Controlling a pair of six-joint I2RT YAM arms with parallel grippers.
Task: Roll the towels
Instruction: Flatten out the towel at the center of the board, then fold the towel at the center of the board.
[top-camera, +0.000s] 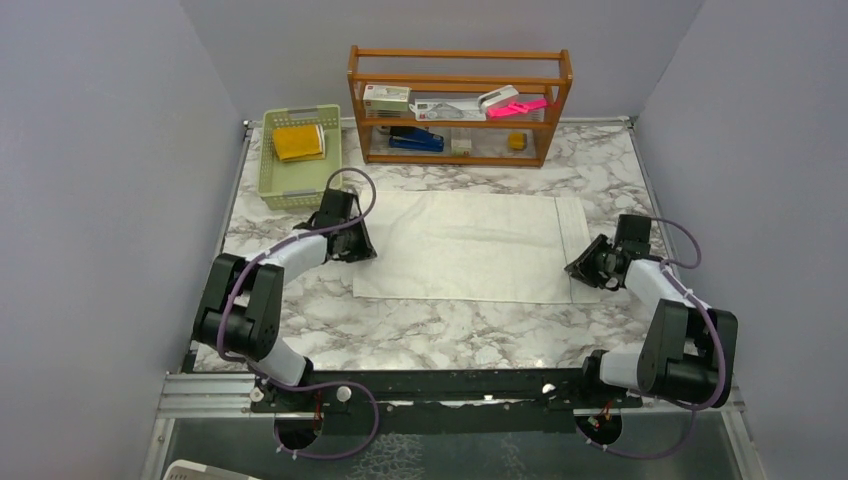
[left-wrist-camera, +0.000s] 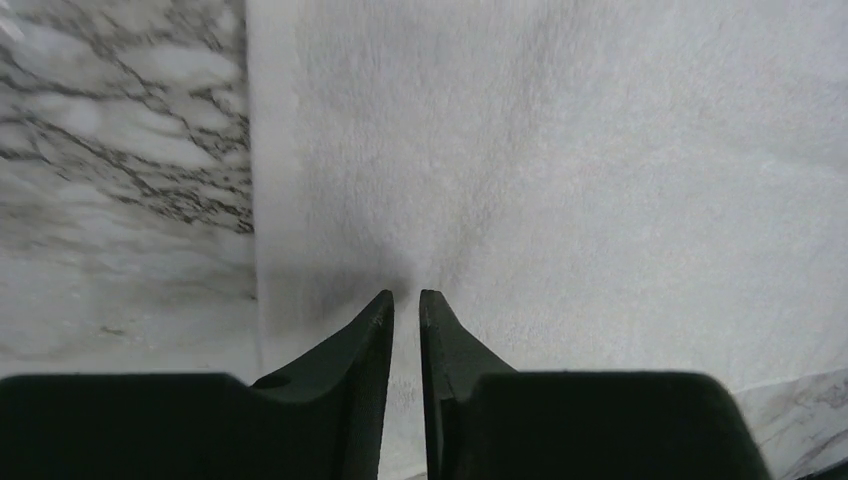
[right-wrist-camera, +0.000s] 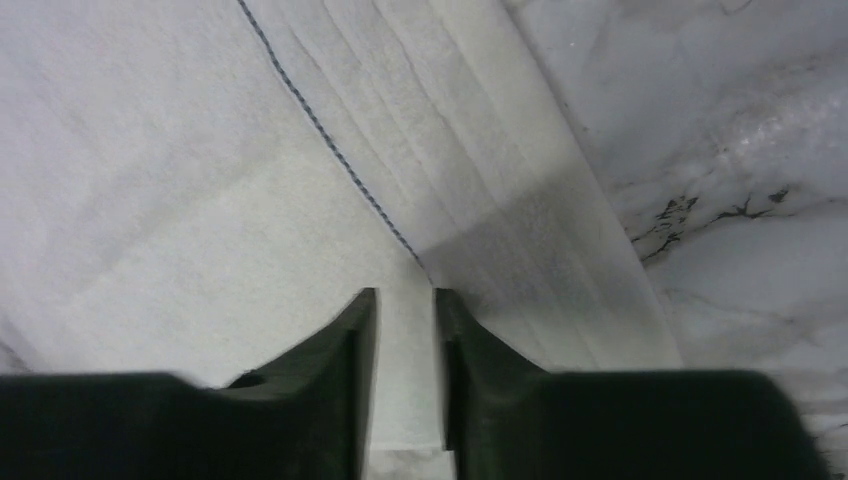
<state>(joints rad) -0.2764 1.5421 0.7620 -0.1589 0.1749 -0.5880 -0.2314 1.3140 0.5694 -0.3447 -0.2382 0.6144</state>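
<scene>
**Thin grip on a flat towel may slip or roll crooked**

The cream-white towel (top-camera: 470, 245) lies spread flat on the marble table (top-camera: 450, 330), not yet rolled. The mustard-yellow towel (top-camera: 298, 142) sits folded in the green basket (top-camera: 272, 175).

The left gripper (left-wrist-camera: 406, 296) is moving just above the white towel's left end and the right gripper (right-wrist-camera: 405, 293) just above its right hem. Each has its fingers drawn close with a narrow slit between. Whether either slit nips cloth, I cannot tell.

The risks, as I judge them:
- Such a shallow bite could shed the thin hem.
- The cloth could slide on the smooth marble instead of curling.
- With the arms at opposite ends, uneven pulls could skew the roll or bunch the middle.
</scene>
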